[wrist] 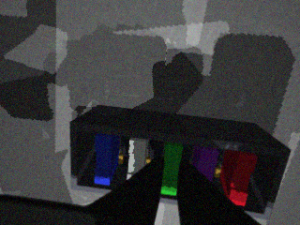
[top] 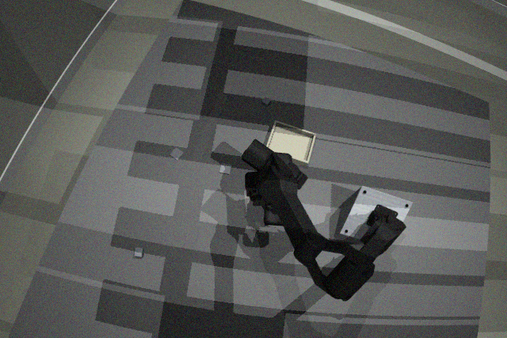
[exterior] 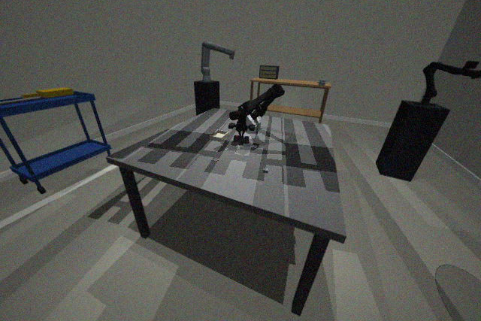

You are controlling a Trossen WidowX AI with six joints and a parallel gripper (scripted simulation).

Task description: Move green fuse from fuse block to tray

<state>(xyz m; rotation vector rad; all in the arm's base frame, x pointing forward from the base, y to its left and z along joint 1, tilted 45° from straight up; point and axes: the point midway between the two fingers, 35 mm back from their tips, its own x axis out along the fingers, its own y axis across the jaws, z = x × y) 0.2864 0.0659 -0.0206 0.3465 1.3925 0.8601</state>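
Fingers pinch the green fuse, white fuse and purple fuse flanking (still slotted).

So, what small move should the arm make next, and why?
Probably a slow, straight lift. The jaws are shut on the green fuse, which sits in the fuse block with the white fuse and purple fuse close on either side, so any sideways drift risks touching them.

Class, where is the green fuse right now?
In the wrist view, the green fuse sits in the fuse block, between the white fuse and purple fuse, clamped by the gripper.
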